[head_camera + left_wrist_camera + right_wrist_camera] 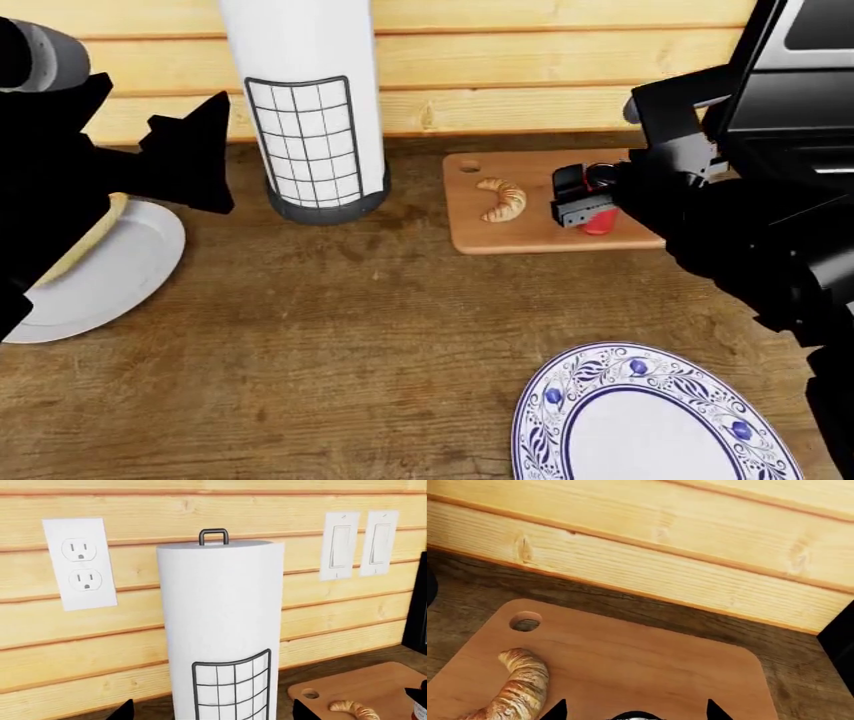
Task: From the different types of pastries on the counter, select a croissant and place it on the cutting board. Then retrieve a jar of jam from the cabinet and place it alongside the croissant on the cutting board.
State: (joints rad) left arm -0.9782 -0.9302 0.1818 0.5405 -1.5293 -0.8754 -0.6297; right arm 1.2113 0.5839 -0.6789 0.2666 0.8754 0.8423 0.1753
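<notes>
Croissant (503, 199) lies on the cutting board (534, 235), toward the end with the small hole, and the board sits against the back edge of the dark wooden desk (374, 330) below a pale plank wall. Just beside the croissant, toward the board's other end, the right pincer (583, 205) is down at the board with the red jar of jam (599, 222) between its fingers; they stand open, with a gap on each side of the jar, though the dark arm hides most of it. The jar's base looks at or near the board surface; contact cannot be confirmed. Judged from its look, the jar is rigid, smooth and fairly heavy for its size, so it is best held around the middle of its body and kept upright. The left pincer (200, 150) hovers near the desk's back left, its fingers apart and holding nothing. A paper towel roll (310, 100) in a wire holder stands at the back edge. A white plate (107, 275) carrying a pale loaf (83, 240) sits at the left edge, and a blue-patterned plate (654, 420) near the front edge.
</notes>
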